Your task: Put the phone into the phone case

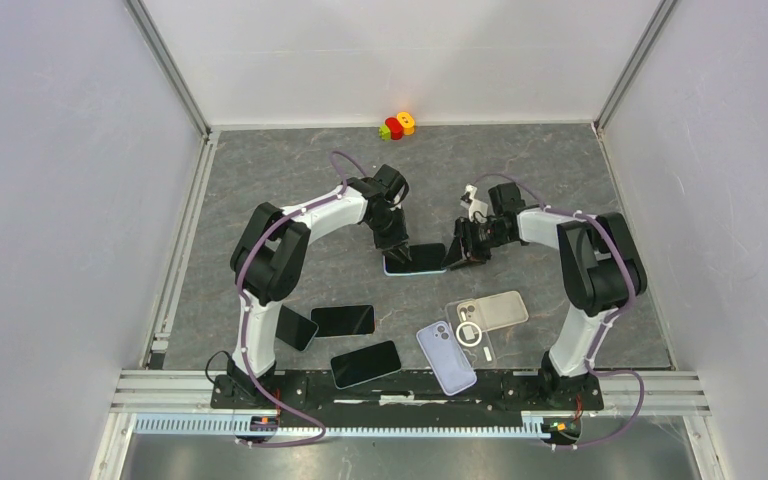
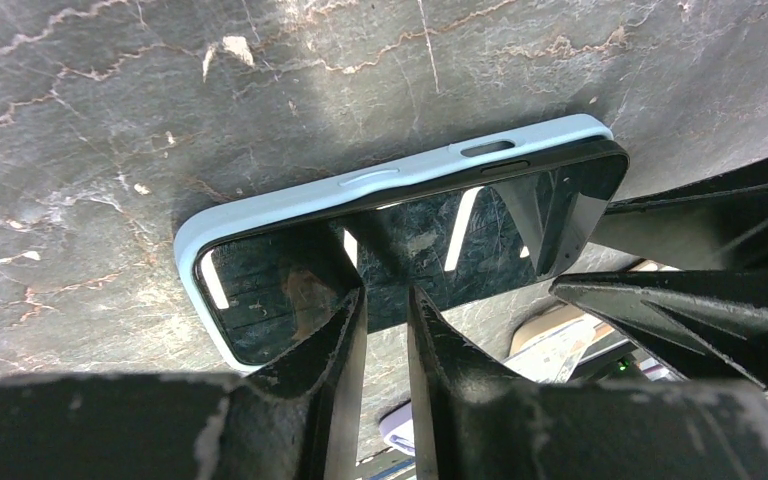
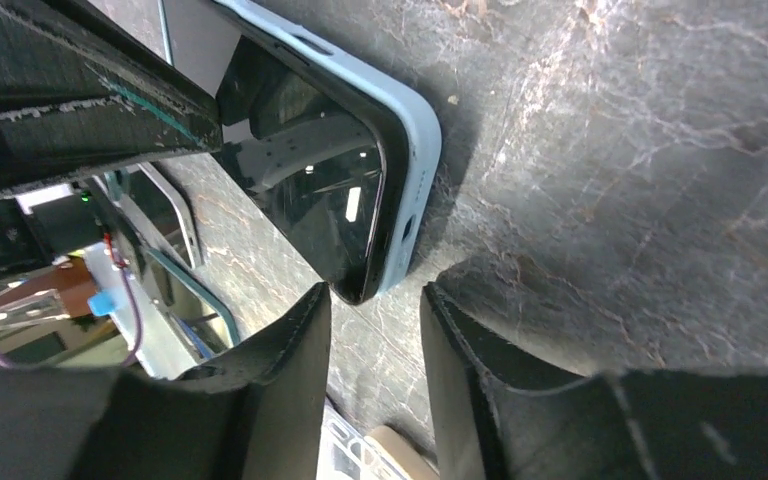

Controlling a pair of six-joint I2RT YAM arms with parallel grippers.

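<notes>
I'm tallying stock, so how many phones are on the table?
4. The cased phone, in the light blue case, mid-table; three bare at near left: leftmost phone, partly behind the left arm, middle phone, nearest phone. Others may be hidden.

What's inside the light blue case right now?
A black phone, screen up, fills the light blue case. The case floor and the phone's back are covered, so whether it's fully seated is unclear.

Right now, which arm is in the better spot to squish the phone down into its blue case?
Left, probably. The left claw hangs right over the phone, fingers nearly together, ready to press it into the blue case. The right claw sits off its end, beside a corner.
</notes>
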